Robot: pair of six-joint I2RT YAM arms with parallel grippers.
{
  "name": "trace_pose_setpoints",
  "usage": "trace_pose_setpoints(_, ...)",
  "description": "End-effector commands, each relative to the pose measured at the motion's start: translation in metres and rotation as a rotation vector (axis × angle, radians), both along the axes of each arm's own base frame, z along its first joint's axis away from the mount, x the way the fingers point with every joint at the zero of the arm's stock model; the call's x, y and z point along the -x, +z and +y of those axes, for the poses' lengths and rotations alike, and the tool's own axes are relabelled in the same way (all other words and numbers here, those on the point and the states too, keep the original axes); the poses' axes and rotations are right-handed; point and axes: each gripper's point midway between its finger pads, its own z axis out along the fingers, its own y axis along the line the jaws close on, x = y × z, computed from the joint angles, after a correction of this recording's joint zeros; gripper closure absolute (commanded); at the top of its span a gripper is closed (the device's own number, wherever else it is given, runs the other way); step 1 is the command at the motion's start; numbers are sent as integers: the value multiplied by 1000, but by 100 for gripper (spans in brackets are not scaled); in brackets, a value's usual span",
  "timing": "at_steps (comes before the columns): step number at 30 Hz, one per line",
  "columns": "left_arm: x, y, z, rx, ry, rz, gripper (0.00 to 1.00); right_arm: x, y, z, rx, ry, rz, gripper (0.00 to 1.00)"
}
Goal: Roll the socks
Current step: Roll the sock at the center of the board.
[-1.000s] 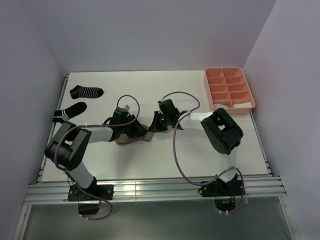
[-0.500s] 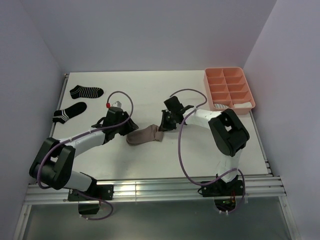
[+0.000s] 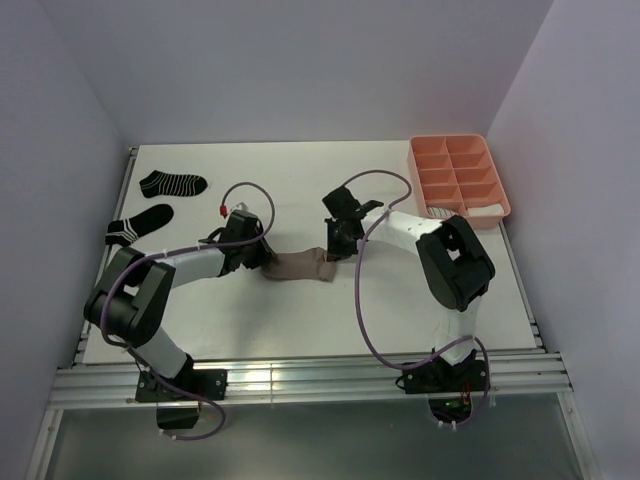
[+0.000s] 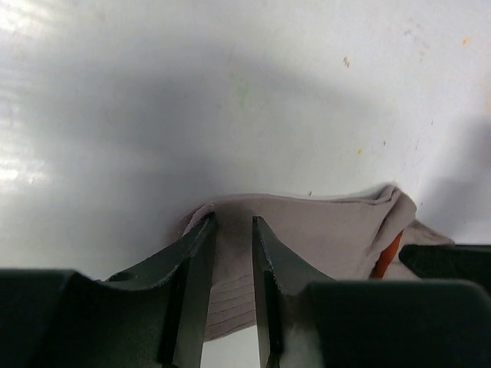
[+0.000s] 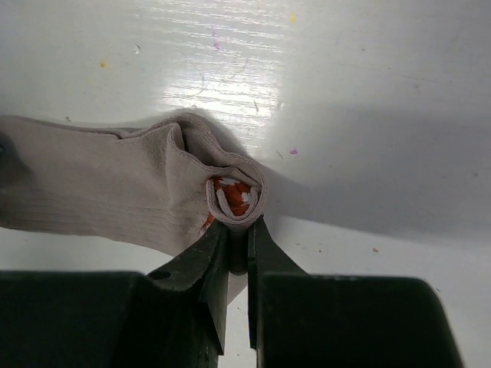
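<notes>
1. Progress is early on the taupe ribbed ankle sock [image 3: 298, 267]. It lies on the white table [image 3: 300, 180], well to the near-left of the salmon-pink compartment tray [image 3: 411, 160]. Only its tray-side end is curled into a small tight roll, with the red-and-white cuff showing inside. The rest of its length lies flat and unrolled.
2. The right gripper [image 5: 238, 232] is pinched on that roll. The left gripper [image 4: 232, 224] is at the sock's end away from the tray, its jaws still partly open with cloth between them.
3. Farther back, far left of the tray, two black white-striped socks [image 3: 140, 223] [image 3: 172, 184] lie loose, apart and unrolled, so most of the work seems to remain.
4. In the tray's nearest row rests a white soft bundle [image 3: 480, 210]. It is probably a finished sock, though it is too small to tell.
</notes>
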Motion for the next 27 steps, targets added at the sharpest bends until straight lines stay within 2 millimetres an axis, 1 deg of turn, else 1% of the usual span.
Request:
trace_pose_setpoints(1,3,-27,27,-173,27,66,68,12,-11,-29,201,15,43,100)
trace_pose_setpoints(2,1,-26,26,-174,22,60,68,11,-14,-33,240,10,44,100)
trace_pose_setpoints(3,-2,-23,23,-169,11,46,68,11,-10,-34,264,11,47,100)
trace_pose_setpoints(4,-6,-19,21,-160,6,25,68,10,-10,-34,283,8,48,100)
trace_pose_setpoints(5,-7,-15,16,-155,-7,7,67,13,-16,-32,305,17,62,100)
trace_pose_setpoints(6,-5,-13,14,-159,-24,-8,66,12,-14,-31,318,20,72,100)
trace_pose_setpoints(7,-8,-5,10,-149,-32,-44,65,13,-16,-30,328,22,83,100)
trace_pose_setpoints(8,-5,-1,3,-151,-53,-61,64,11,-19,-27,345,23,88,100)
trace_pose_setpoints(9,-6,2,2,-162,-55,-76,63,13,-21,-29,367,24,97,100)
trace_pose_setpoints(12,-5,14,-5,-173,-69,-117,62,17,-26,-26,387,27,127,100)
trace_pose_setpoints(13,-7,24,-5,-180,-58,-151,61,18,-31,-27,398,25,143,100)
trace_pose_setpoints(15,-1,33,-8,-189,-66,-189,60,18,-30,-26,405,18,155,100)
trace_pose_setpoints(16,-1,47,-7,-194,-58,-234,60,18,-30,-26,406,15,160,100)
trace_pose_setpoints(17,1,59,-19,-182,-79,-290,59,18,-31,-25,406,11,167,100)
trace_pose_setpoints(19,4,81,-27,-203,-100,-377,58,20,-33,-23,403,12,186,100)
trace_pose_setpoints(20,13,90,-45,-202,-146,-413,57,18,-32,-20,396,12,188,100)
trace_pose_setpoints(21,18,94,-50,-223,-172,-438,57,19,-31,-20,398,12,198,100)
trace_pose_setpoints(22,22,97,-56,-240,-184,-454,57,19,-31,-19,395,12,202,100)
trace_pose_setpoints(23,31,102,-69,-255,-207,-479,56,18,-31,-16,384,15,207,100)
trace_pose_setpoints(24,35,102,-74,-277,-221,-482,56,20,-31,-15,381,16,218,100)
trace_pose_setpoints(25,39,94,-79,-304,-232,-468,55,21,-32,-13,378,18,227,100)
trace_pose_setpoints(26,43,100,-92,-316,-247,-489,55,21,-31,-9,360,19,236,100)
trace_pose_setpoints(27,48,93,-92,-357,-257,-474,55,22,-32,-8,356,21,243,100)
